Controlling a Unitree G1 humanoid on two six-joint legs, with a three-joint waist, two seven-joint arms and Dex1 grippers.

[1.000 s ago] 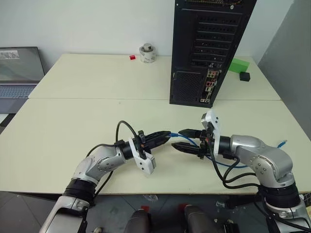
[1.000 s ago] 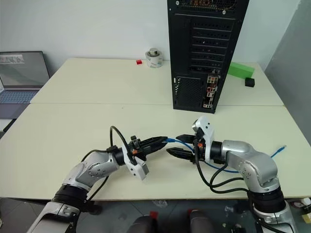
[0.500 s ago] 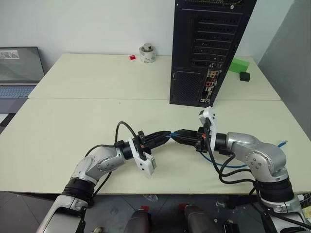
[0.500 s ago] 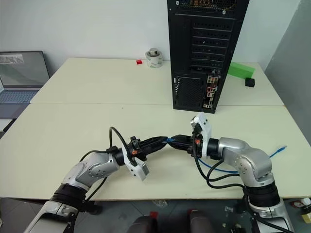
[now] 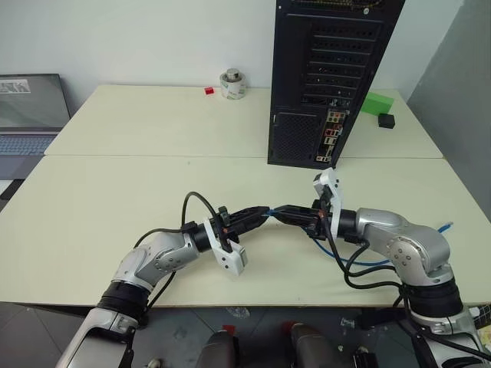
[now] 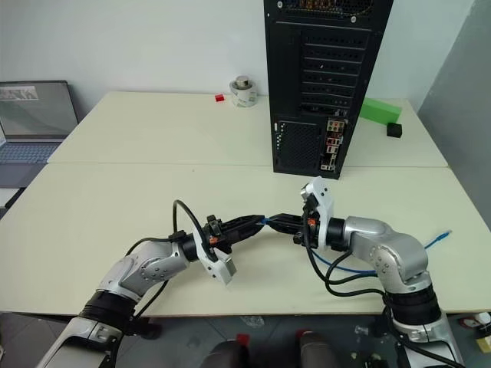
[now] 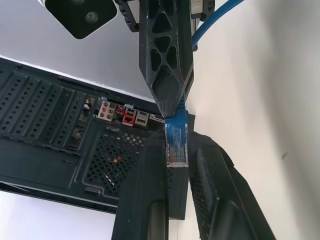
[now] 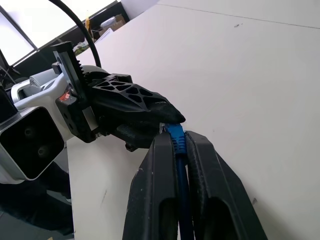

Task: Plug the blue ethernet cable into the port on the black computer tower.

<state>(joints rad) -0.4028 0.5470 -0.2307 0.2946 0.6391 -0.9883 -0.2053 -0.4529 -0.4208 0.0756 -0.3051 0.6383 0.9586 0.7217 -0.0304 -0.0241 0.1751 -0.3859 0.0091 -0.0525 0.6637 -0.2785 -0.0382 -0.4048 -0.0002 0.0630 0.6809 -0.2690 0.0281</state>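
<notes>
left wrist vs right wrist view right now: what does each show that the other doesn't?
Left wrist view alone: the black computer tower behind the grippers, with its strip of coloured connectors and mesh grille, and the cable's clear plug lying between the left gripper's fingers.

Right wrist view alone: the left gripper's white mount and a wide stretch of bare table.

Both: the blue ethernet cable at the point where the left gripper and right gripper meet tip to tip, each shut on it.

Silver arms, black latticed tool (image 5: 270, 214) fingers
</notes>
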